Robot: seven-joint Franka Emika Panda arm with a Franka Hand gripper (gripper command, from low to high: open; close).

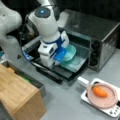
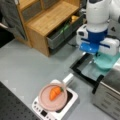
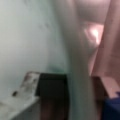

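In a front view we see the gripper (image 1: 60,55) low over the open toaster oven (image 1: 97,35), right at the near rim of a teal bowl (image 1: 70,51) that sits on the oven tray (image 1: 75,65). The bowl lies just beyond the jaws, toward the oven's inside. Well off from the jaws, down at a front view's right, a carrot (image 1: 100,91) rests in a pink pan (image 1: 111,100) set on a white cooktop (image 1: 86,97).

In a front view from the opposite side, the gripper (image 2: 90,48) is low at the bowl's rim, with the wooden shelf (image 2: 47,17) behind it and the carrot (image 2: 55,92) far below the jaws.

In the wrist view the bowl's rim (image 3: 75,62) runs straight up between the jaws, one dark fingertip (image 3: 51,83) against its inner wall, so we judge the jaws to be pinching the rim.

We think the hold is thin: a grip on one edge alone could let the bowl tilt or slip if lifted fast, and it might catch the oven frame or drag the tray.
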